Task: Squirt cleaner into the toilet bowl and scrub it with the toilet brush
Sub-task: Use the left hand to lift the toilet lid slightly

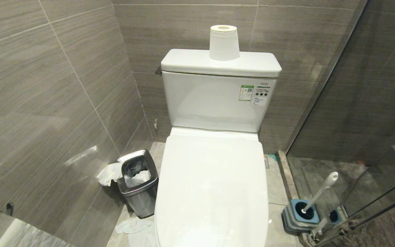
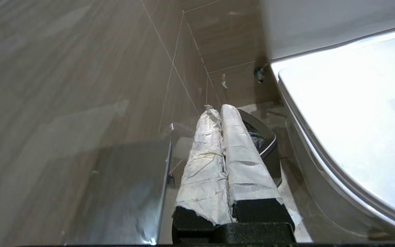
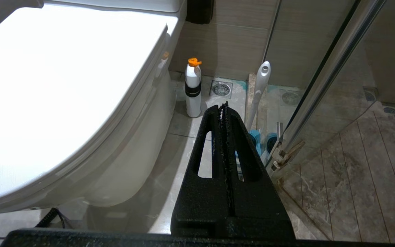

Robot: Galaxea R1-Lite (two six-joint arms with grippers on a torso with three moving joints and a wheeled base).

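Nothing is done: the toilet's lid is down. Both pincers, left and right, are pressed together, empty; toilet brush just beyond the right.

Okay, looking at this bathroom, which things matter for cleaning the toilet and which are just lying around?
For the job:
- toilet, lid shut
- toilet brush in its holder
- white bottle with orange cap, likely the cleaner

Just lying about:
- steel bin
- paper roll on the tank
- crumpled tissue on the floor
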